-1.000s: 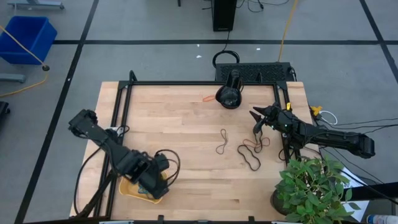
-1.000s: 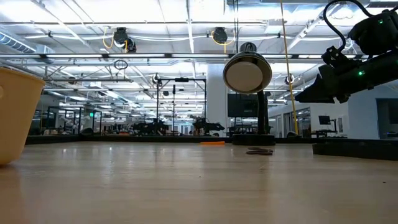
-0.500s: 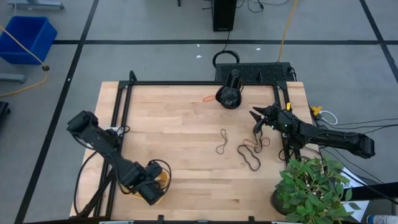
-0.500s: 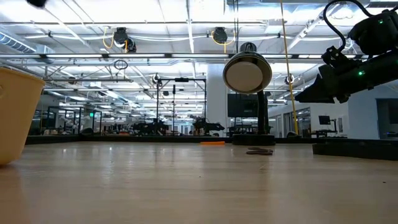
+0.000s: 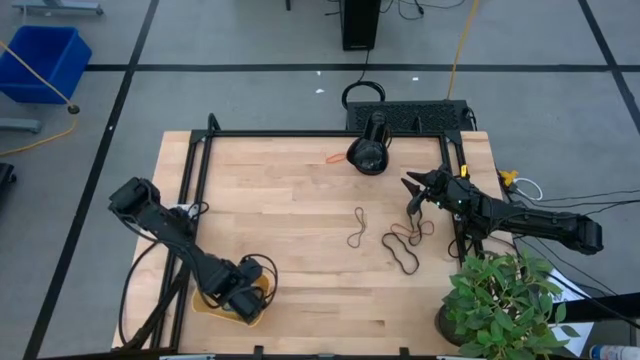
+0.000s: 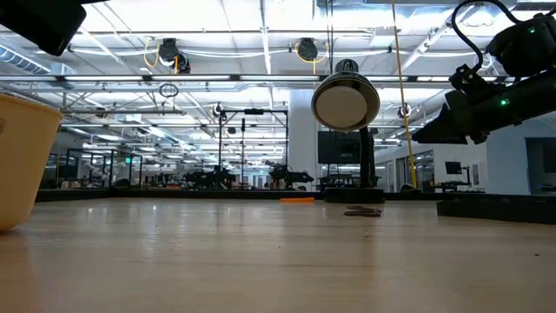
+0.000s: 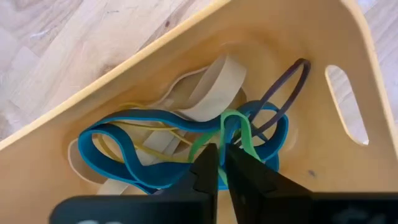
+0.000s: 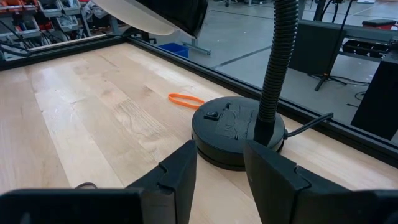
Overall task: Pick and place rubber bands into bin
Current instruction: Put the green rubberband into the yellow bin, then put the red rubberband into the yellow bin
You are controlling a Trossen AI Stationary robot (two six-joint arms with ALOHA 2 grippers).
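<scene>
The orange-yellow bin (image 5: 214, 306) stands at the table's front left; it also shows in the low view (image 6: 22, 161). In the left wrist view it (image 7: 348, 56) holds blue (image 7: 124, 155), tan (image 7: 211, 81), purple (image 7: 286, 81) and green (image 7: 235, 124) rubber bands. My left gripper (image 7: 221, 168) points down into the bin, just opening to let go of the green band. Brown bands (image 5: 357, 228) and darker ones (image 5: 405, 246) lie on the table's middle right. My right gripper (image 5: 414, 190) hovers open beside them, empty. My left gripper is starting to release the green band's near end (image 7: 225, 140) between its two fingertips, coming from above and pointing down into the bin. The band's loop stands up from the fingers over the blue band, and its far part lies on the pile in the bin.
A black desk lamp (image 5: 370, 150) stands at the far edge, with an orange band (image 8: 186, 99) on the wood beside its base. A potted plant (image 5: 505, 300) stands at the front right corner. A black frame (image 5: 300, 134) runs along the table's far and left edges.
My left arm has drawn in over the bin, its gripper shifting a little toward the table's left edge and dropping low above the bin. The right arm and the bands on the table have kept still.
</scene>
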